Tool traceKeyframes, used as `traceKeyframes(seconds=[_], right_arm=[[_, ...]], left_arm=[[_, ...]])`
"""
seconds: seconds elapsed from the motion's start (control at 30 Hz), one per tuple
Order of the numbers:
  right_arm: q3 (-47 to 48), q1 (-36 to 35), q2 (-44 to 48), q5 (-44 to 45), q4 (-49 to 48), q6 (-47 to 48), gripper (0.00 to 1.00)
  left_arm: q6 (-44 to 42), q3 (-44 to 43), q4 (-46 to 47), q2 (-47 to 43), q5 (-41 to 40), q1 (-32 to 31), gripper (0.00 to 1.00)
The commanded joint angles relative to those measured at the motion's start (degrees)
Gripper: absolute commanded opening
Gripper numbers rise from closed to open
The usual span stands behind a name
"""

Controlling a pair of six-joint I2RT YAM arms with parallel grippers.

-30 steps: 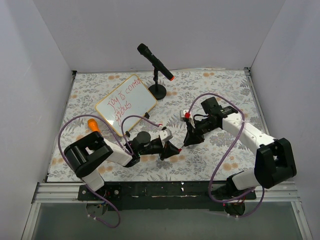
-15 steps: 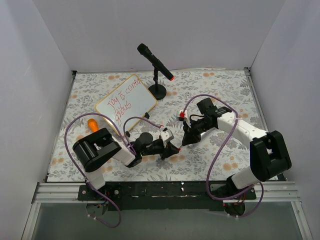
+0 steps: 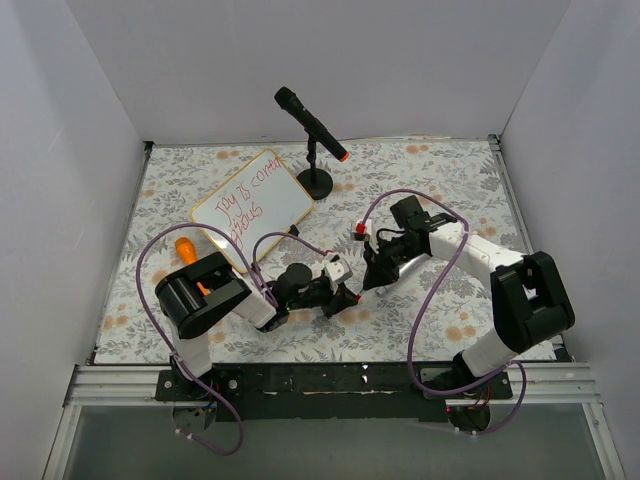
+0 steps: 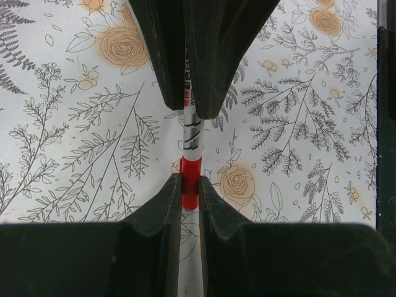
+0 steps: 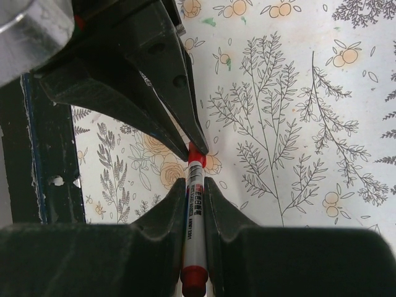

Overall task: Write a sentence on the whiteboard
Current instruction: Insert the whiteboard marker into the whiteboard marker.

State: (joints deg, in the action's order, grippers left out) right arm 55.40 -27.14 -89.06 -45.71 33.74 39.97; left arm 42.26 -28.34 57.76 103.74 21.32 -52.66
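The whiteboard [image 3: 255, 208] lies tilted at the back left. It bears the sentence [image 3: 246, 203] in red, in two slanted lines. My two grippers meet nose to nose at the table's middle. My right gripper [image 3: 370, 283] [image 5: 194, 183] is shut on the white barrel of a red marker [image 5: 194, 210] [image 4: 191, 133]. My left gripper [image 3: 346, 297] [image 4: 190, 180] is shut on the marker's red cap [image 4: 190, 179] [image 5: 197, 152]. The cap sits against the barrel's end. The marker is held just above the floral cloth [image 3: 420, 180].
A black microphone [image 3: 311, 124] with an orange tip leans on a round-based stand [image 3: 316, 182] right of the whiteboard. An orange object [image 3: 186, 249] lies near the board's front corner, by the left arm. White walls enclose the table.
My right gripper has moved slightly left and closed up on my left gripper. The left arm's base and elbow have swung right. The whiteboard has not moved.
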Motion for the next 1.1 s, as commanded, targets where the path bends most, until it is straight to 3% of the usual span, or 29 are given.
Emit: traceKeyframes(seconds=[0.0, 0.6, 1.0, 1.07], right_arm=[[-0.8, -3.0, -2.7, -3.7, 0.7, -1.6, 0.01], [-0.8, -3.8, -4.0, -2.5, 0.4, -2.0, 0.01], [-0.5, -2.9, -0.8, 0.9, 0.2, -1.7, 0.01], [-0.6, -2.6, -0.2, 1.2, 0.0, -1.8, 0.01]], left_arm=[[-1.4, -9.3, 20.0, -3.6, -2.1, -0.2, 0.00], [-5.3, -14.6, 15.0, -4.9, -2.7, -0.1, 0.00], [-4.6, -7.1, 10.8, -10.3, -2.3, 0.0, 0.00], [-3.9, -5.8, 10.5, -11.2, -2.6, 0.0, 0.04]])
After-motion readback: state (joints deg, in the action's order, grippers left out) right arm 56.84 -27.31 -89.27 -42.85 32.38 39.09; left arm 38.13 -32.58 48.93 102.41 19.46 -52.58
